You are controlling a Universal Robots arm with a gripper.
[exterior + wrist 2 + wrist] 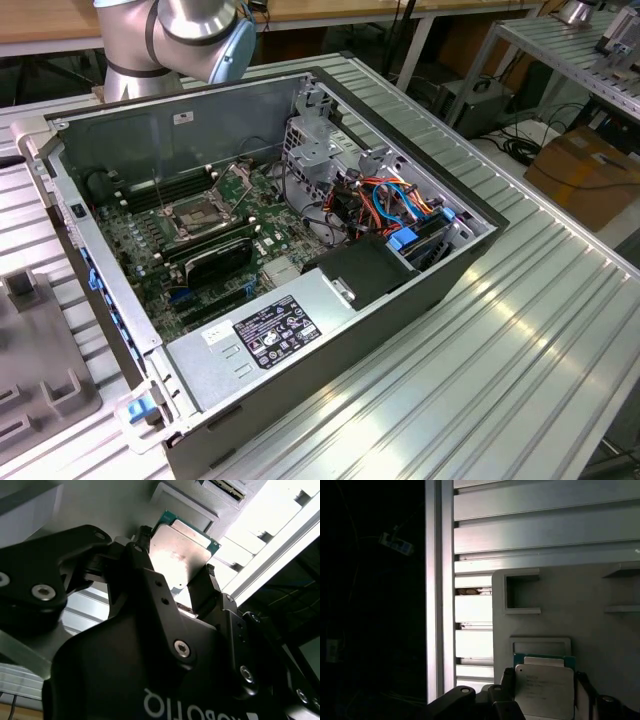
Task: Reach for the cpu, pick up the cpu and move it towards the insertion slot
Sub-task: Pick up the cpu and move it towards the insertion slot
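silvery-beige thin square cpu with a green rim is sitting between the tips of the black two-finger gripper in both wrist views. the fingers are pressing on its two opposite edges, pinching it. just past the fingertips a pale grey plastic tray with a shallow square recess is lying on the ribbed aluminium table. the cpu is looking raised off that recess, toward the hand. in the exterior view the silver-framed square insertion slot is sitting on the green motherboard inside the open dark computer case.
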